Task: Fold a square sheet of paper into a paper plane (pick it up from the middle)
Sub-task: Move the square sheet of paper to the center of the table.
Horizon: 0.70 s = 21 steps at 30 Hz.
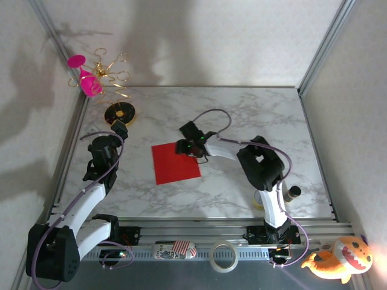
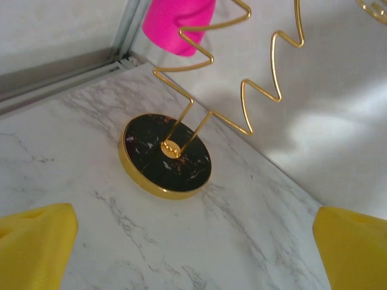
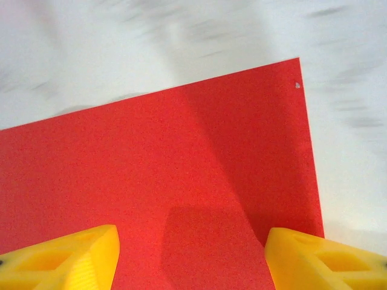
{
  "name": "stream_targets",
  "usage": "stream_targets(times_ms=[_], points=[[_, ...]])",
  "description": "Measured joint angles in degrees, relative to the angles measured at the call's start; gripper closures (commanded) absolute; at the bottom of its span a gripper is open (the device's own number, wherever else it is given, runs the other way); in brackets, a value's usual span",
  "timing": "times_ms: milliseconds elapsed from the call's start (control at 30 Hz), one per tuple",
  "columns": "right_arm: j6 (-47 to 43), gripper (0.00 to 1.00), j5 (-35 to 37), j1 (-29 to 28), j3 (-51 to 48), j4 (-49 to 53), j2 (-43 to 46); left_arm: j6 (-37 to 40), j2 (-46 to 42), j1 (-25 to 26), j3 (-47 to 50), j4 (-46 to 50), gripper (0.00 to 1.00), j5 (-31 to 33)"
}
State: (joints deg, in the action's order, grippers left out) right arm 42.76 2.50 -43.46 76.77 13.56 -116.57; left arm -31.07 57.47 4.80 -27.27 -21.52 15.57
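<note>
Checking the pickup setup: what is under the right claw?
The open right claw hangs over the square sheet of paper, which lies flat on the marble table. The paper hides the tabletop beneath it; whether the claw touches the paper cannot be told.

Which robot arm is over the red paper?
The right one: the right gripper hangs over the square sheet of paper, jaws open. The left gripper faces the gold stand instead.

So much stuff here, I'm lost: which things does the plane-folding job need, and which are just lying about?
For the job:
red paper
right claw, open over the paper

Lying about:
pink glass
gold stand
tape roll
plush toy
</note>
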Motion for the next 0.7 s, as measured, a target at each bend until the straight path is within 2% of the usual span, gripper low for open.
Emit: stream_targets(times_ms=[133, 367, 533, 633, 700], points=[[-0.74, 0.32, 2.75, 5.01, -6.82, -0.9, 4.72, 0.0, 2.08, 0.0, -0.9, 0.0, 0.01, -2.82], [-5.79, 0.31, 0.35, 6.84, -9.22, -2.32, 6.88, 0.0, 9.03, 0.17, -6.43, 3.23, 0.01, -8.92], [-5.99, 0.19, -0.76, 7.43, -11.91, -6.16, 14.1, -0.11, 17.51, 4.17, -15.43, 11.72, 0.01, -12.37], [-5.99, 0.04, 1.77, 9.9, -15.26, -9.57, 22.34, -0.81, 23.28, 9.14, -21.79, 17.22, 0.01, -13.27], [-7.32, 0.01, 3.93, 13.2, -18.56, -12.66, 27.52, -2.19, 27.04, 12.83, -25.33, 20.63, 0.01, -13.79]])
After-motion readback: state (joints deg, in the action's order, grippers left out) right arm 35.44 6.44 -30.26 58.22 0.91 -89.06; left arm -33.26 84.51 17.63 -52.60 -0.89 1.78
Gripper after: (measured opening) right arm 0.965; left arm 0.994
